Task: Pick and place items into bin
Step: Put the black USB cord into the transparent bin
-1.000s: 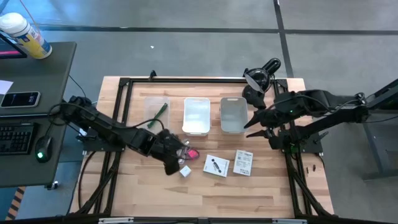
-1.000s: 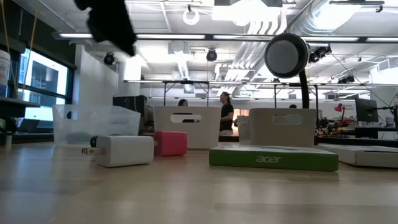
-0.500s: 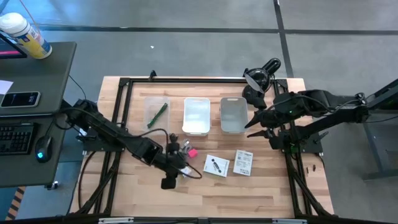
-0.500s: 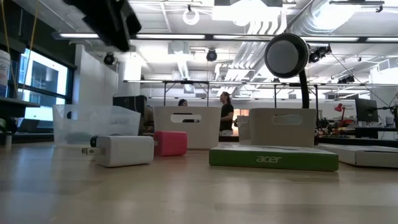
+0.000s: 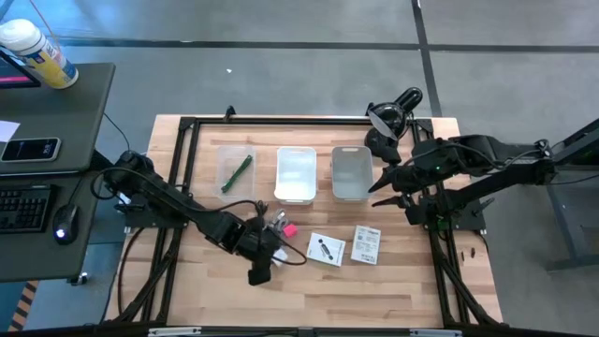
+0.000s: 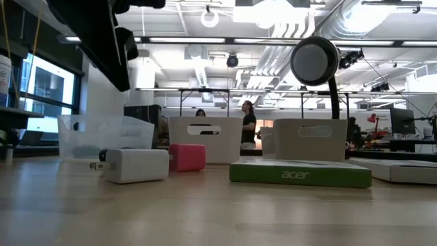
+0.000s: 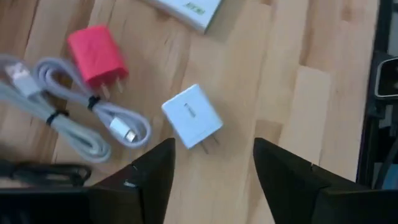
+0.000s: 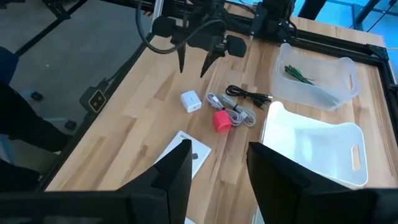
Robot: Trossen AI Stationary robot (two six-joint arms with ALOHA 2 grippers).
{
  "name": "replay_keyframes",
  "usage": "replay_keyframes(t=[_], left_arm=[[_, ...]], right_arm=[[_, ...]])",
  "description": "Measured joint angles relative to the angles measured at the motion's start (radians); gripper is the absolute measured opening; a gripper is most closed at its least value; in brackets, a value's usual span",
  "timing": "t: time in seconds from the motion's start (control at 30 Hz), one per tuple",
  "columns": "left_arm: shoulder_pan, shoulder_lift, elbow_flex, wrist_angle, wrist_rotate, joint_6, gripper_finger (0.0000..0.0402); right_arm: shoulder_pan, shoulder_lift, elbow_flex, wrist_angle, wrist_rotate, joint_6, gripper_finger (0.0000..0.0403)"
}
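white charger cube point(image 7: 191, 116) sits on the wood table point(image 5: 393, 281), 2 metal prongs pointing toward the left gripper point(image 7: 211, 163). small square block, faint grey mark on its top face. in the low view it's the white block point(image 6: 135, 165) with a plug sticking out the side.

pink charger point(image 7: 96, 55) lies near it, same boxy shape, prongs visible, touching a coiled grey-white usb cable point(image 7: 81, 121) tied with 2 black bands. black cable point(image 8: 247, 95) lies just beyond those, toward the bins.

left gripper hangs above the cube, fingers spread wide, holding nothing. in the high view it's mid-table point(image 5: 265, 255), arm reaching in from the left edge.

3 bins in a row at the far side of the table: clear bin point(image 5: 235, 167) with a bundle of thin green cable or ties inside, white bin point(image 5: 297, 174), grey bin point(image 5: 351, 172).

2 white printed packets flat on the table right of the chargers: 1 point(image 5: 326, 249) with a dark picture on it, green "acer" edge in the low view point(image 6: 300, 173); the other point(image 5: 367, 244) just right of it.

right gripper point(image 5: 382, 192) waits over the table's right side next to the grey bin, fingers apart, nothing held.
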Motion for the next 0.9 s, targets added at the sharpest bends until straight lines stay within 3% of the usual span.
replay_keyframes(t=[0.23,0.5,0.9], left_arm=[[0.0,-0.003,0.0,-0.276,-0.073,-0.266,0.024],[0.071,-0.006,0.0,-0.38,-0.148,-0.472,0.0217],[0.247,0.021,0.0,-0.328,-0.069,-0.418,0.0175]], right_arm=[[0.0,0.0,0.0,0.0,0.0,0.001,0.0145],[0.0,0.0,0.0,0.001,0.005,0.001,0.0145],[0.0,0.0,-0.001,0.001,0.01,0.017,0.0145]])
